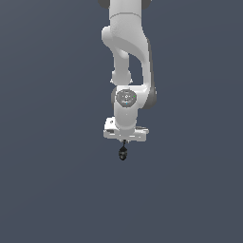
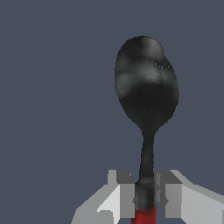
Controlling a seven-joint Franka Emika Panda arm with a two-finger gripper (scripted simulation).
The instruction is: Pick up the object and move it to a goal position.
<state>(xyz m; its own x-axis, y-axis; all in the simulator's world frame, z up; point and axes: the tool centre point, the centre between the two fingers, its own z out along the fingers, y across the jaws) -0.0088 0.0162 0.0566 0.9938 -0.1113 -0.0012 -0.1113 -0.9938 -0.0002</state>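
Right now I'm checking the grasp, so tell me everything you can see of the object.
The object is small and slender: a spoon with a black oval bowl, a thin dark neck and a red handle. The gripper is shut on the neck next to the red handle, one finger on each side. In the exterior view it hangs bowl-down below the gripper, touching nothing else.

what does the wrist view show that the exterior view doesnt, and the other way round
Only the wrist view shows the fingers closed on the object's thin neck next to its red handle, plus the mottled surface of the black bowl. Only the exterior view shows the whole white arm reaching down, with the object hanging as a small dark shape below the gripper. Both show the object held against a plain grey background.
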